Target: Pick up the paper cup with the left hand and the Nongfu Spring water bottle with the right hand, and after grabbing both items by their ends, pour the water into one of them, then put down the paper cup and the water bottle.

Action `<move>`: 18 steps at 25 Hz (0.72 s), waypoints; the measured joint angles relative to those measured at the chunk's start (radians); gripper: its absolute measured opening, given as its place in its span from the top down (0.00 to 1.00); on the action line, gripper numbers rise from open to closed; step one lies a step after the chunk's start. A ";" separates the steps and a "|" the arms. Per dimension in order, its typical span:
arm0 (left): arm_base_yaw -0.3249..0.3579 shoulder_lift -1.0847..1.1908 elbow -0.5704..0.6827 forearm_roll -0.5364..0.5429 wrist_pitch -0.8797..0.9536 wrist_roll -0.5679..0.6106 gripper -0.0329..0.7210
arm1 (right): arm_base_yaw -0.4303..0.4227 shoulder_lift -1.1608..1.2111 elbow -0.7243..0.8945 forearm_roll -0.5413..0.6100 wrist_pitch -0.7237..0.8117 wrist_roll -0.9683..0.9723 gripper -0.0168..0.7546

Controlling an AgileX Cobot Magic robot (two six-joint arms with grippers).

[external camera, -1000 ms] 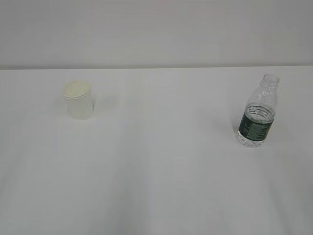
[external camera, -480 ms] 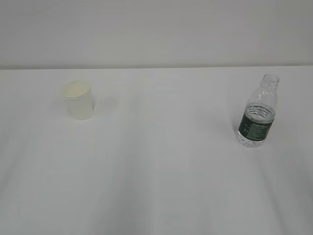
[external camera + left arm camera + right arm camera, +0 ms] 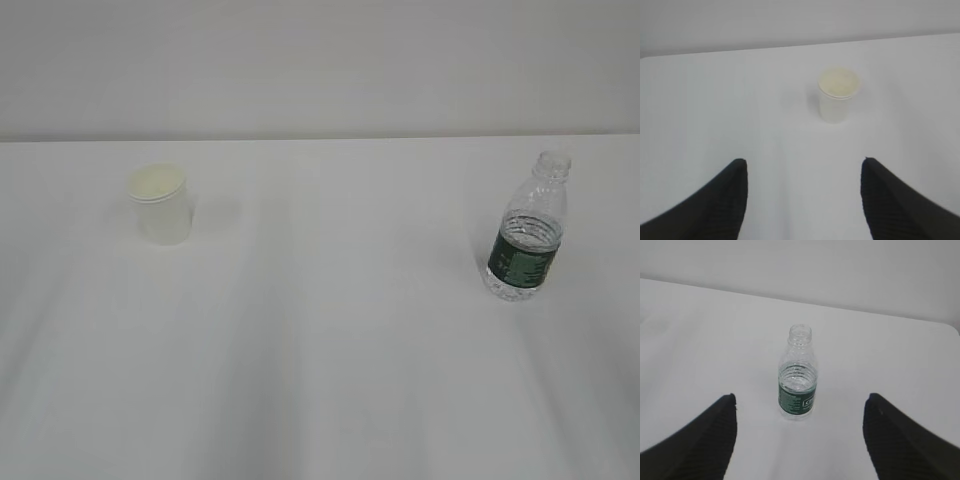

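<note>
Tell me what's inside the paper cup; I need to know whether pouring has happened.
The paper cup shows only its pale cream inside; clear water there couldn't be told. The bottle stands uncapped, untouched.

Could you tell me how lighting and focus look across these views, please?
Exterior view: flat, even light, faint shadows, paper cup nearly blends into the white table. Left wrist view: soft, slightly blurred. Right wrist view: the bottle is fairly crisp, no harsh glare.

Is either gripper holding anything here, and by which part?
Nothing is held. The paper cup and water bottle stand untouched on the table, ahead of both grippers' open fingers.
</note>
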 joint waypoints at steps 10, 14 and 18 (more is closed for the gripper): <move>-0.025 0.179 0.000 -0.015 -0.139 0.000 0.29 | 0.000 0.135 0.020 -0.022 -0.162 -0.004 0.22; -0.029 0.263 0.000 -0.021 -0.182 0.000 0.28 | 0.000 0.193 0.029 -0.017 -0.221 -0.004 0.22; -0.029 0.377 0.000 -0.021 -0.234 0.000 0.28 | 0.000 0.223 0.031 -0.012 -0.251 -0.004 0.22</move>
